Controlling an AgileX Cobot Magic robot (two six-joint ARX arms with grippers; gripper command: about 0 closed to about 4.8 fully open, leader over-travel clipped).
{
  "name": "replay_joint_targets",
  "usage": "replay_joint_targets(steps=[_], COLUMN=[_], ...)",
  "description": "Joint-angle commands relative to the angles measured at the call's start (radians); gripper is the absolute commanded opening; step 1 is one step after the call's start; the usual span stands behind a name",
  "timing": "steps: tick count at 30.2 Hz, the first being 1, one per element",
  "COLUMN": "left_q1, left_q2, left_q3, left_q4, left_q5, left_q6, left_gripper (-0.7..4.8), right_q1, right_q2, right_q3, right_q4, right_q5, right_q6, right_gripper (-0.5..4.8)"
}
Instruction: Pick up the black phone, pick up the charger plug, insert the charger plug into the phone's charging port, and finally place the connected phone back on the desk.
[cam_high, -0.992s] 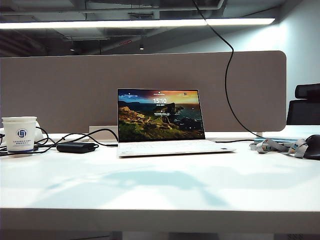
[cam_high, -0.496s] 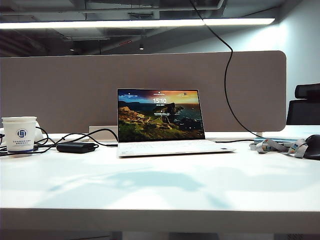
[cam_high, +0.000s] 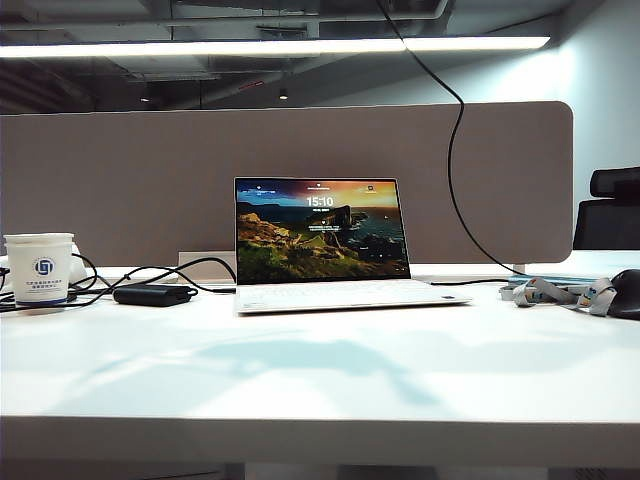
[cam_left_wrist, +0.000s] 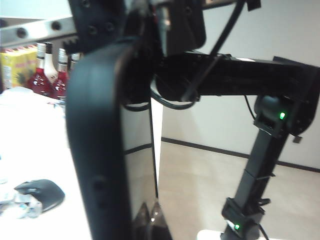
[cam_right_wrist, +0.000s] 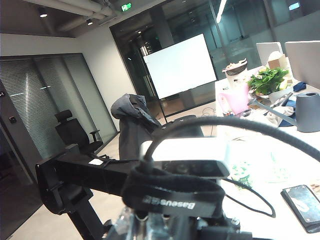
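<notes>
Left end effector (cam_left_wrist: 150, 223) is clamped on the upright phone (cam_left_wrist: 97, 150), raised beside the worktop (cam_left_wrist: 30, 145). Right end effector (cam_right_wrist: 165, 229), blurred, is closed under a strapped cable (cam_right_wrist: 240, 125) loop; the plug cannot be made out.

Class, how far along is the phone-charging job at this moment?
Done: the phone is off the desk, held in the shut left pincer. In hand: the cable sits at the shut right pincer; plug hidden. Both pincers are outside the exterior view. Left: plugging in, setting down.
</notes>
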Motion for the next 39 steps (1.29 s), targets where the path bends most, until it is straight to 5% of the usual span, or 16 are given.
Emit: replay_joint_targets(steps=[1, 39], left_q1=[-0.003, -0.005], left_q2=[-0.008, -0.008], left_q3=[0.01, 0.01], left_q4=[0.022, 0.022], left_q5=[0.01, 0.016], left_q6=[-0.007, -0.007], left_gripper=[-0.06, -0.06], right_q1=[0.001, 0.002], right_q2=[-0.006, 0.0], right_q3=[0.003, 0.003], right_q4=[0.013, -0.029], right_q5=[-0.002, 0.004], right_q6=[-0.005, -0.082], right_gripper=[-0.07, -0.07])
